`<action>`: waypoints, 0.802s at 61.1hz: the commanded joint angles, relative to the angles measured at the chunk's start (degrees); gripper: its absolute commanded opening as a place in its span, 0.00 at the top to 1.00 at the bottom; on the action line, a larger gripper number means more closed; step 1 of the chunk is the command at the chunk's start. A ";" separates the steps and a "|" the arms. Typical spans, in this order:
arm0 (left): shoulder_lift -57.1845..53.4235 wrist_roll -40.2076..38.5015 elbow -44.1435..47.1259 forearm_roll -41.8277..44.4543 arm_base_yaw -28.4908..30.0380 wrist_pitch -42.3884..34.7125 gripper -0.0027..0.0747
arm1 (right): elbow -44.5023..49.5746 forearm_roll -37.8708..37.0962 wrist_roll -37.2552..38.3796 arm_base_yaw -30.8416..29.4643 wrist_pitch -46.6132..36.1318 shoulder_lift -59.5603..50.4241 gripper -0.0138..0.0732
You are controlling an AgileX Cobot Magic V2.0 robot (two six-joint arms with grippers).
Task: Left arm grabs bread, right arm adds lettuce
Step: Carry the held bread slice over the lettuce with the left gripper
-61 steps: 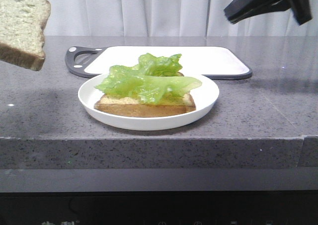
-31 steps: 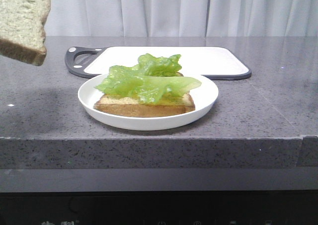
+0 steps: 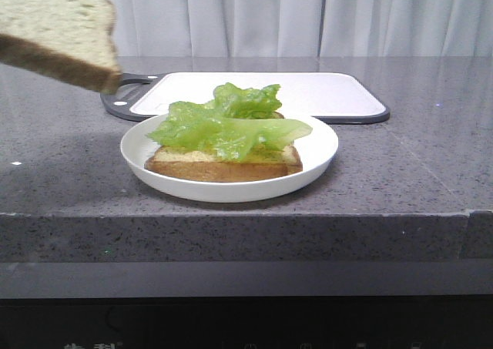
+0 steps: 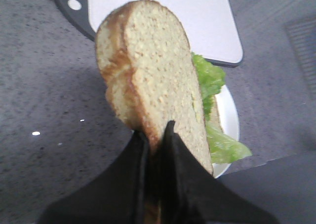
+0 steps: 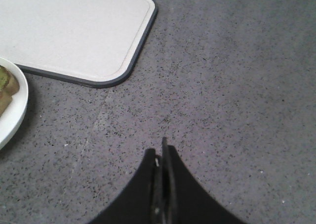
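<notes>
Fingers (image 4: 155,135) around bread (image 4: 153,70) edge

In the front view, the bread (image 3: 58,33) held in the air is cut off by the top and left edges, and neither arm can be seen there. The lower slice (image 3: 223,164) on the white plate (image 3: 316,152) is largely hidden under the lettuce (image 3: 227,125), and the cutting board (image 3: 308,91) is partly hidden behind both. In the left wrist view, the bread's clamped end is concealed between the fingers of the left gripper (image 4: 157,130), and most of the plate and lettuce is blocked by the slice. In the right wrist view, the plate is cropped at the edge, the right gripper (image 5: 160,152) is seen only as dark fingertips pressed together.
</notes>
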 commanded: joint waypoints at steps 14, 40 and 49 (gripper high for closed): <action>9.76 15.04 -4.78 -27.53 -0.02 2.44 0.99 | -0.92 0.38 0.15 -0.06 -5.98 -0.66 0.91; 26.69 24.10 -9.40 -36.57 -2.59 9.88 0.99 | -0.92 0.89 0.15 -0.06 -5.87 -0.66 0.91; 30.17 24.10 -11.90 -34.50 -3.51 9.77 0.99 | -0.92 0.95 0.15 -0.06 -5.87 -0.66 0.91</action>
